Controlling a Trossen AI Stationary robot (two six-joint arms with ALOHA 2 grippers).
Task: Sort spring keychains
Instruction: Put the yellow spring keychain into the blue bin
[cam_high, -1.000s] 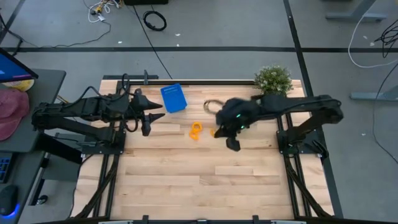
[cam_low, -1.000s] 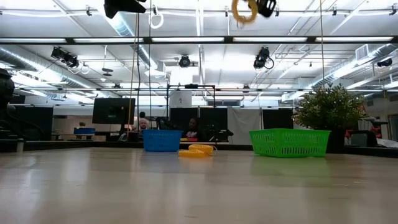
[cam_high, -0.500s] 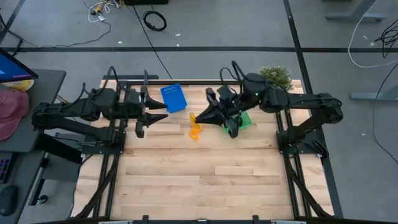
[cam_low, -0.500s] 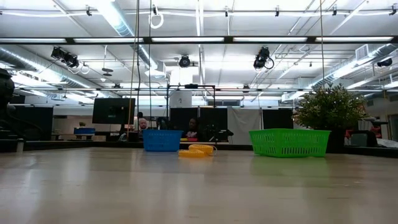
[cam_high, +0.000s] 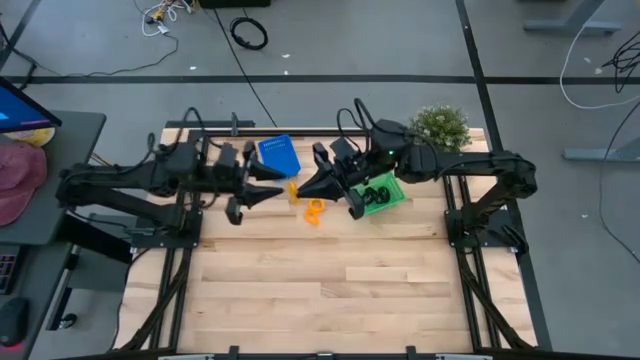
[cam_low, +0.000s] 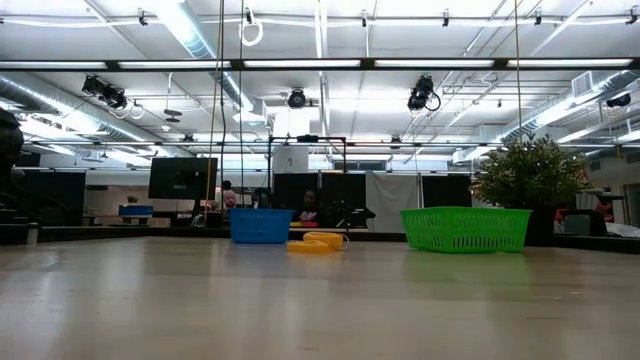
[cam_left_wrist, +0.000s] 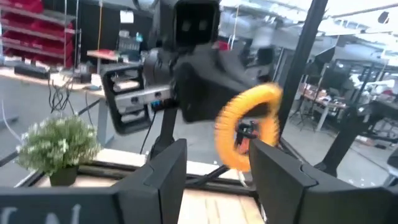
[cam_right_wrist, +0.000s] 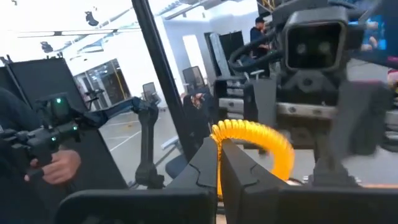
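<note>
Above the table's far middle, my right gripper (cam_high: 300, 188) is shut on an orange spring keychain (cam_high: 293, 190), a coiled ring. The left wrist view shows that ring (cam_left_wrist: 249, 132) ahead of my left gripper (cam_left_wrist: 217, 152), which is open and points level at it. Whether a left finger touches the ring does not show. My left gripper (cam_high: 278, 178) faces the right one almost tip to tip. More orange keychains (cam_high: 315, 211) lie loose on the table between the blue bin (cam_high: 280, 157) and the green bin (cam_high: 383, 192). Black keychains show in the green bin. My right gripper pinches the orange keychain between its two fingers (cam_right_wrist: 211, 163) at one spot on the coil (cam_right_wrist: 225, 134). The fingers come level from the table's right side. The ring stands upright beyond the fingertips, lifted clear of the table.
A potted plant (cam_high: 440, 125) stands at the far right corner. The low view shows the blue bin (cam_low: 260, 225), the green bin (cam_low: 465, 228) and the orange keychains (cam_low: 315, 241) in a row along the far side. The near half of the wooden table (cam_high: 320, 290) is bare. People show in the room beyond.
My right gripper, holding the orange keychain, swung from near the green bin toward the table's left and far side and turned level toward the left arm. My left gripper moved right toward it. The keychain travelled with the right gripper, clear of the table.
</note>
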